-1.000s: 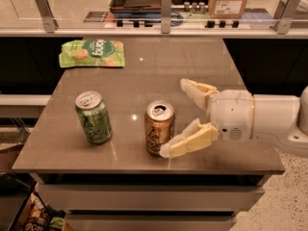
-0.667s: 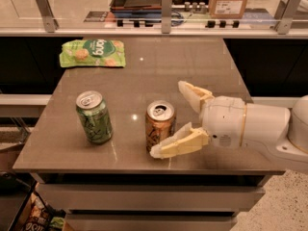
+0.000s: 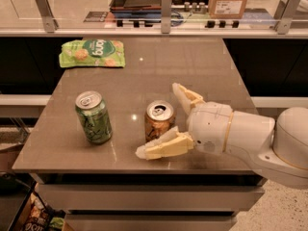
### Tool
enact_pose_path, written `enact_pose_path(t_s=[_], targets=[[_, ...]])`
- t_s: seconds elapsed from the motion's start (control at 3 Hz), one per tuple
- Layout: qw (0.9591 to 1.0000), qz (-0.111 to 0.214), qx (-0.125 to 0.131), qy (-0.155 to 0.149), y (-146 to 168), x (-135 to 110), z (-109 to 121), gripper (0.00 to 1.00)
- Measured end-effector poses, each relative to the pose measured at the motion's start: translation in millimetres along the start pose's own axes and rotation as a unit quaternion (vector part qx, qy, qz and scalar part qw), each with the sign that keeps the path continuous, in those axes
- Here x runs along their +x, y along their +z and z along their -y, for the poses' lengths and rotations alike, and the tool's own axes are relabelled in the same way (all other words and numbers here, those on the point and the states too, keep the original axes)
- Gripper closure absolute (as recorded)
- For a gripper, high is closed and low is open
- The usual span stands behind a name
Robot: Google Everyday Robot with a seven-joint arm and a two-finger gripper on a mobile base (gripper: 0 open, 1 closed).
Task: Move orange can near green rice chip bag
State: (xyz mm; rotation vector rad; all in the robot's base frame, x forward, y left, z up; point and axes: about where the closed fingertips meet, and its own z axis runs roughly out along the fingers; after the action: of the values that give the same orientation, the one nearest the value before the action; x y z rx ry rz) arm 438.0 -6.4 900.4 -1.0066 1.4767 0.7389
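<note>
The orange can (image 3: 158, 120) stands upright near the front of the brown table (image 3: 159, 71), right of centre. My gripper (image 3: 159, 120) comes in from the right with its fingers open. One finger (image 3: 162, 147) lies in front of the can and the other (image 3: 186, 96) is behind and to the right of it, so the can stands between them. I cannot tell if either finger touches the can. The green rice chip bag (image 3: 92, 53) lies flat at the table's far left corner, far from the can.
A green patterned can (image 3: 93, 117) stands upright left of the orange can. A glass-railed counter (image 3: 163, 18) with a tray and a cardboard box runs behind the table. The table's front edge is just below the gripper.
My gripper has moved left toward the orange can, so the can now stands between the open fingers. The cans and the bag have not moved.
</note>
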Motion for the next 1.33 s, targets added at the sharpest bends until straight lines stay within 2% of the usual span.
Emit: enact_pose_path(t_s=[0.33,1.33], targets=[[1.0,-0.001,0.0,-0.003,1.7,-1.9,-1.5,0.15],[0.9999,-0.003,-0.005,-0.01,6.2,-7.7,-6.9,0.85]])
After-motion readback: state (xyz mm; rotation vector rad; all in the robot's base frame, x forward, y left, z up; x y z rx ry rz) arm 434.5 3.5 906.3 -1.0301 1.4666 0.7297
